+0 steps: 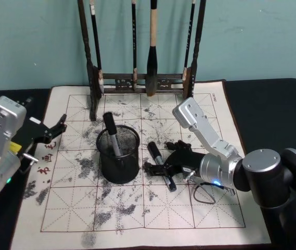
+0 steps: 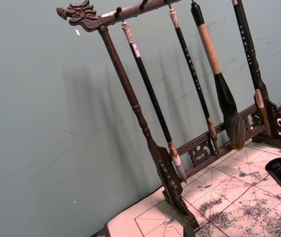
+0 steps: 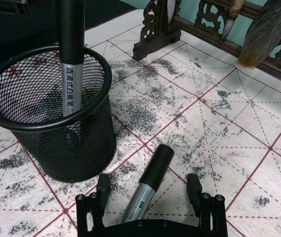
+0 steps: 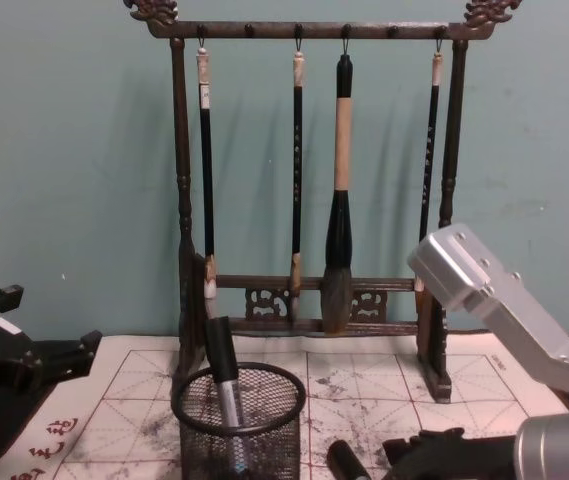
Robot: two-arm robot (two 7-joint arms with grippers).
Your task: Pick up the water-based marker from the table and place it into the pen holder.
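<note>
The right gripper's (image 3: pixel 148 180) black fingers (image 3: pixel 194 183) are spread wide, one on each side of the grey-barrelled, black-capped water-based marker (image 3: pixel 146 186), and they grip nothing. That marker lies flat on the ink-stained white grid-lined felt mat (image 1: pixel 137 219), just at 3 o'clock of the round black wire-mesh pen holder (image 1: pixel 118 159). A second grey marker (image 1: pixel 111 133) stands inside the holder. At 9 o'clock of the holder hangs the left gripper (image 1: pixel 55 131), its fingers apart and empty.

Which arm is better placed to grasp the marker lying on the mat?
Right. The right gripper is low and open, straddling the black-capped grey marker beside the round black wire-mesh pen holder. The left gripper is off at the left edge of the ink-stained mat.
</note>
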